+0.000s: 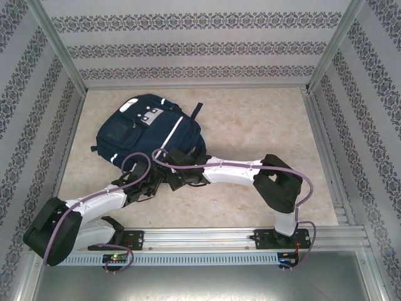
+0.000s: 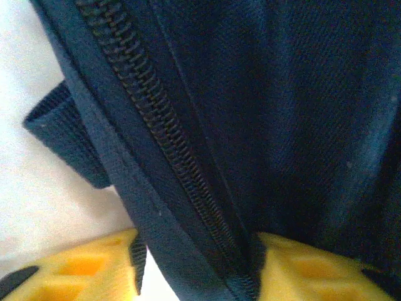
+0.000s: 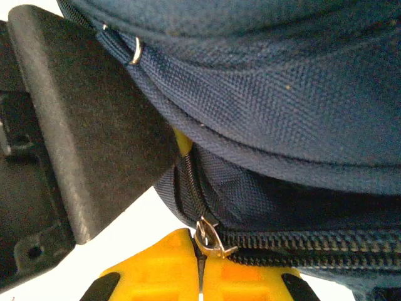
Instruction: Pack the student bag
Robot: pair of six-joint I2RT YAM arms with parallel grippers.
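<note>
Here, on the left, our left gripper stands part-way open at the near edge of the bag. Its yellow fingers sit on either side of the zip without pinching it, and a sliver of light shows between one finger and the cloth. The teeth that run up from there look meshed.

The bag itself lies flat on the table, toward the far left, with its top end away from us and its lower end just in front of both arms.

To the right, our right gripper is closed tight, and the metal pull sits right at its tips, so we judge that it pinches the pull. The zip running off to the right of the pull is open.

As for progress, we judge that the work now turns on the zip alone: one claw has the pull, the other is loose beside the seam. Whether the pull is to open the bag for packing or to finish closing it, we cannot tell; the inside is hidden from us.
</note>
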